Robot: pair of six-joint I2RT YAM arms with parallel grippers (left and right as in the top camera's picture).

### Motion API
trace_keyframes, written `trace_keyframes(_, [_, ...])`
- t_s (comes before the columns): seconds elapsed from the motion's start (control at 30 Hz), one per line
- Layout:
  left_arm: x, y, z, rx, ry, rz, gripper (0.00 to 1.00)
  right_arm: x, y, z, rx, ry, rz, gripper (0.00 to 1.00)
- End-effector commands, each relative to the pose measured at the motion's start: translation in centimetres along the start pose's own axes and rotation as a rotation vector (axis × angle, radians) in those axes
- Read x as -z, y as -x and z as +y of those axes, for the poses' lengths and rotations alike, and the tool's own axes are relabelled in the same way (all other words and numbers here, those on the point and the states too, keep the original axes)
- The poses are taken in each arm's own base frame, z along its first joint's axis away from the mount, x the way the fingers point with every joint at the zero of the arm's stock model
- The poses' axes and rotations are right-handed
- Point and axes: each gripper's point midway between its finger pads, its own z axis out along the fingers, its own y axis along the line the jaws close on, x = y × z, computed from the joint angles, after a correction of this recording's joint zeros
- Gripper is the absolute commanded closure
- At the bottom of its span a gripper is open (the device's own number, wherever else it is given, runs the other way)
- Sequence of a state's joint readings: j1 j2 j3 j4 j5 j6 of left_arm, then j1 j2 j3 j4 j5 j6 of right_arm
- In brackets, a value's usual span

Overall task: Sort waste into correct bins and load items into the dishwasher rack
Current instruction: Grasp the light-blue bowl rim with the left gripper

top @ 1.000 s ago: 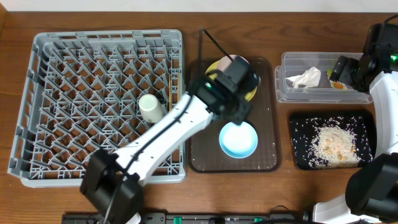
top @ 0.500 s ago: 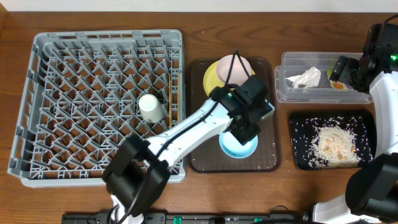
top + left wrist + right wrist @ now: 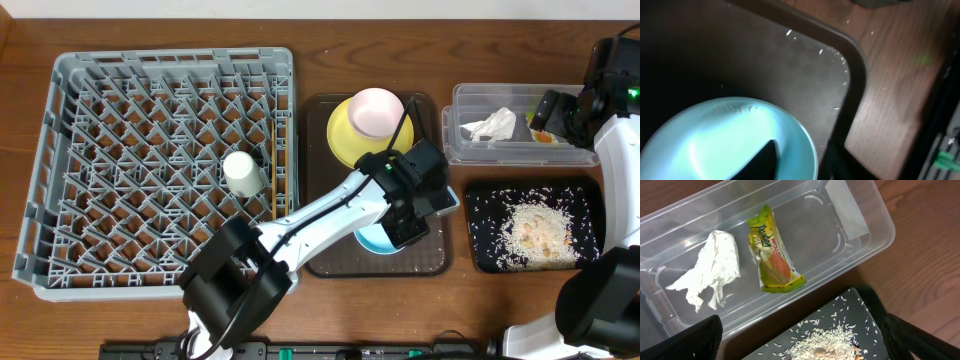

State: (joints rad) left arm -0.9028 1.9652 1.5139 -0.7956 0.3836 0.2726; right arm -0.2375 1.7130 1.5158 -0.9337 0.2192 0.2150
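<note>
while the left gripper [image 3: 801, 159] sits low over the light blue bowl [image 3: 715, 145], i see its fingers spread, one dark tip inside the bowl and one outside the rim, neither clearly touching it. the bowl rests at the near end of the dark brown serving tray [image 3: 320, 120]; at the far end is the yellow plate [image 3: 345, 135] with the pink bowl [image 3: 375, 112] on it. all of it stands on a wooden table [image 3: 310, 60]. to the left, the grey rack [image 3: 170, 55] holds the white cup [image 3: 240, 172] and the chopsticks [image 3: 275, 170]. from overhead the left arm crosses the rack's corner and hides most of the blue bowl. to the right, the right gripper [image 3: 797, 322] hangs spread wide above the clear tub [image 3: 855, 210], which holds the napkin [image 3: 710, 270] and the wrapper [image 3: 771, 250]. the black tray [image 3: 480, 255] beside it holds the rice [image 3: 535, 230].
</note>
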Motion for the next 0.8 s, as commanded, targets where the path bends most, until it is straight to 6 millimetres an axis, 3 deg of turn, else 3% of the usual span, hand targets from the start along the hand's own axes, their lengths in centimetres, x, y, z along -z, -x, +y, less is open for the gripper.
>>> trace_keyframes(0.0, [-0.4,-0.7,1.7,0.014,0.041,0.025,0.92,1.2,1.0,-0.6,-0.003,-0.011,-0.039,0.01])
trace_keyframes(0.17, [-0.5,-1.8,3.1,0.099,0.080,0.051,0.94,1.2,1.0,-0.6,-0.003,-0.011,-0.039,0.01])
trace_keyframes(0.4, [-3.1,-4.3,4.0,0.152,0.084,0.142,0.94,1.2,1.0,-0.6,-0.003,-0.011,-0.039,0.01])
trace_keyframes(0.5, [-3.4,-5.5,6.6,0.248,0.232,0.184,0.94,1.2,1.0,-0.6,-0.003,-0.011,-0.039,0.01])
trace_keyframes(0.63, [-1.5,-6.6,10.9,0.380,0.467,0.186,0.94,1.2,1.0,-0.6,-0.003,-0.011,-0.039,0.01])
trace_keyframes(0.77, [0.2,-8.2,14.1,0.531,0.578,0.181,0.94,1.2,1.0,-0.6,-0.003,-0.011,-0.039,0.01])
